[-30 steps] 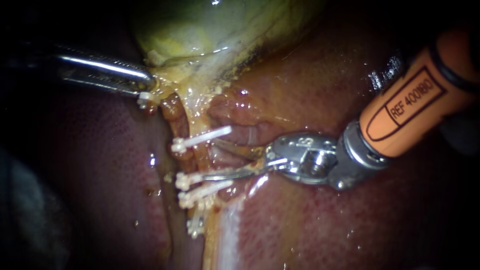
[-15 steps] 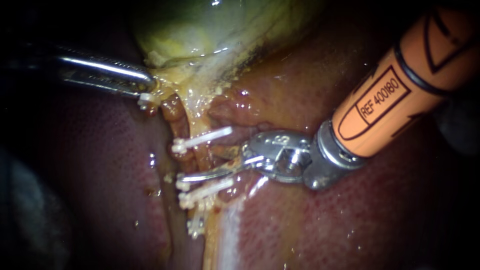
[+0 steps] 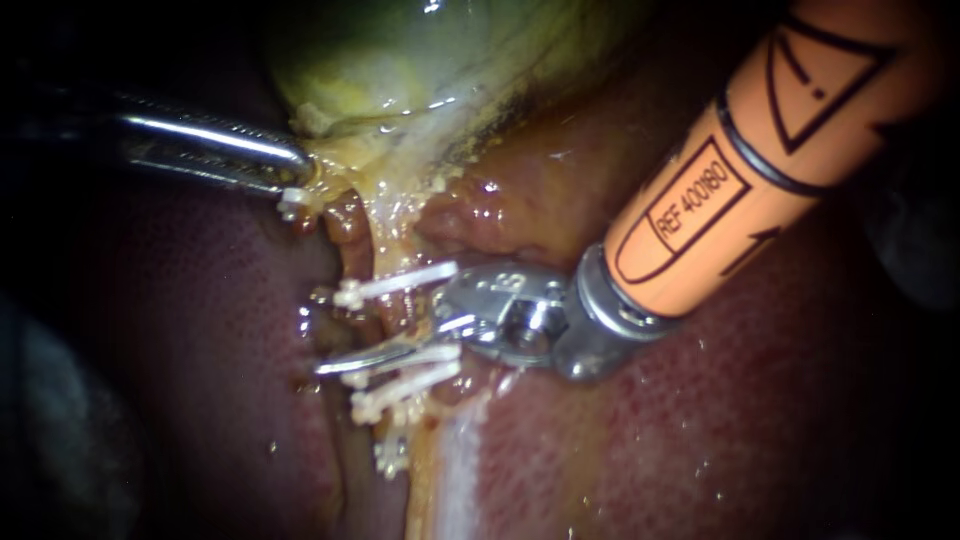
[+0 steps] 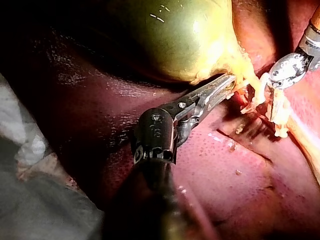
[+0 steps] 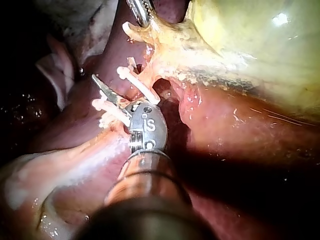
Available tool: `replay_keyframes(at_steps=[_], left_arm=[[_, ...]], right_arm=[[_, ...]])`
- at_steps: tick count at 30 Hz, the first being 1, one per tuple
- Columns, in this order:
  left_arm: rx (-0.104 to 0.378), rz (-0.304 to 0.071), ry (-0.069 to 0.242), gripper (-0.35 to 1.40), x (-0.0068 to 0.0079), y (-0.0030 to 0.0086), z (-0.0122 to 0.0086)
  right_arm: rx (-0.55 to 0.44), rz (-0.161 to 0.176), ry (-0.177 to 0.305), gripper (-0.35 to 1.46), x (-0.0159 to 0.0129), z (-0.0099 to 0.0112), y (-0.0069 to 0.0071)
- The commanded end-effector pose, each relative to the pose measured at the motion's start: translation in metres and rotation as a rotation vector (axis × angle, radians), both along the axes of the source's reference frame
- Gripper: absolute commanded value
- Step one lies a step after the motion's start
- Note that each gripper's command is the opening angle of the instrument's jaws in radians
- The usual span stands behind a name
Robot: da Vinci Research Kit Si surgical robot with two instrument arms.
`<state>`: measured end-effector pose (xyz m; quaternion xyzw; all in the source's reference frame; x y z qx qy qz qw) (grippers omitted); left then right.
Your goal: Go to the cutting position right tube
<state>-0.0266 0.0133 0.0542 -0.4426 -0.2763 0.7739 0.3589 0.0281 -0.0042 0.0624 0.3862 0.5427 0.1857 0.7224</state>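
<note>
The step in hand is placement, not the cut. The right instrument's pincer (image 3: 325, 332) has to straddle the tube (image 3: 392, 318) in the gap between the upper clip (image 3: 400, 282) and the 2 lower clips (image 3: 415, 384). Only bare tube should be in the bite, no white plastic. I judge it is done well when the blades cross the tube squarely and both tips show clear beyond its far side. The lower blade should also stand off the clip beside it, so that closing cannot catch or shift that clip.

This pincer stands open and holds nothing. Its lower blade runs along the nearer of the 2 lower clips, apparently touching it. The upper blade seems to pass just under the upper clip, but only its tip shows, so I am not certain. The tube lies between the blades, well in toward the hinge, and runs from the gallbladder (image 3: 420, 60) down over the liver (image 3: 700, 430). I cannot tell whether it is the right tube.

The left instrument's pincer (image 3: 297, 170) is closed on the gallbladder's yellowish neck, with another white clip right beside its tip.
</note>
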Motion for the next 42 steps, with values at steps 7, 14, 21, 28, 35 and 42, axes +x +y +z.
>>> replay_keyframes(at_steps=[7, 14, 21, 28, 35, 42], left_arm=[[0.001, 0.002, -0.001, -0.35, -0.0001, -0.0001, 0.0], [0.001, 0.002, -0.001, -0.35, 0.0, -0.0001, 0.0], [0.001, 0.002, -0.001, -0.35, 0.0, -0.0001, 0.0001], [0.001, 0.002, -0.001, -0.35, 0.0, -0.0001, 0.0001], [0.001, 0.002, -0.001, -0.35, 0.0, -0.0001, 0.0001], [0.001, 0.002, -0.001, -0.35, 0.0, 0.0, 0.0001]], right_arm=[[0.008, 0.006, 0.02, 1.3, 0.0006, -0.0001, -0.0003], [0.016, -0.011, 0.042, 1.3, 0.0008, -0.0023, -0.001], [0.034, -0.014, 0.07, 1.3, 0.0008, -0.0057, -0.0012], [0.052, -0.006, 0.091, 1.3, 0.0006, -0.0084, -0.0007], [0.051, -0.007, 0.091, 1.3, 0.0006, -0.0083, -0.0007], [0.051, -0.007, 0.091, 1.3, 0.0005, -0.0082, -0.0007]])
